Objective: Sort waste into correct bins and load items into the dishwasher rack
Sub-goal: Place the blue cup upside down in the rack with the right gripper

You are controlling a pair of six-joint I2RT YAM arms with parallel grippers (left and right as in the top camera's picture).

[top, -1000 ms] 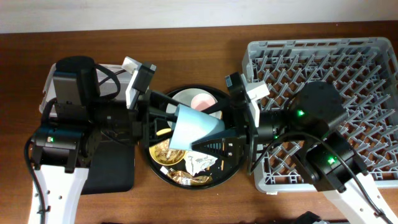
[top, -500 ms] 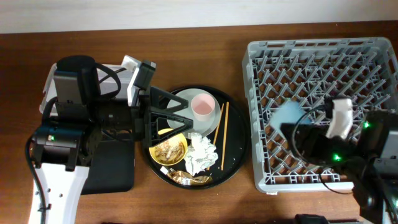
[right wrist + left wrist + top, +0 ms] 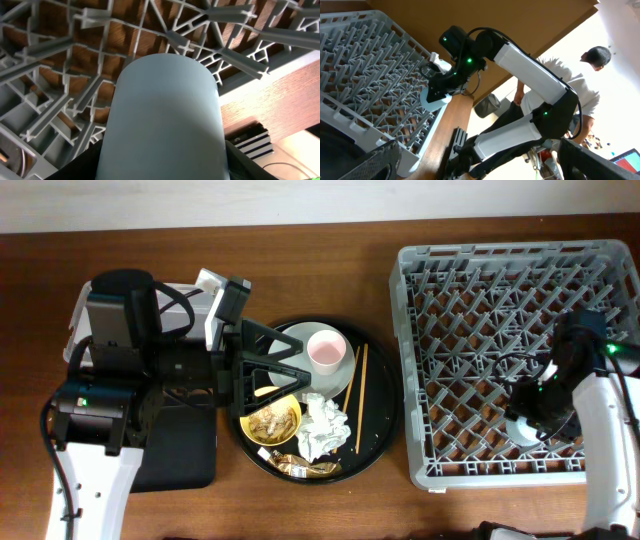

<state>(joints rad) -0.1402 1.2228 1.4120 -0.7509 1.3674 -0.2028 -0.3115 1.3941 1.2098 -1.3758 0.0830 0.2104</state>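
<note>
The dishwasher rack (image 3: 480, 280) sits at 3 o'clock on the table (image 3: 300, 260). The round black tray (image 3: 378, 420) lies in the middle. The left gripper (image 3: 298, 367) hangs over it with fingers wide apart, holding nothing. The right gripper (image 3: 165, 155) is opening around the blue cup (image 3: 167, 110) at the rack's 6 o'clock side.
</note>
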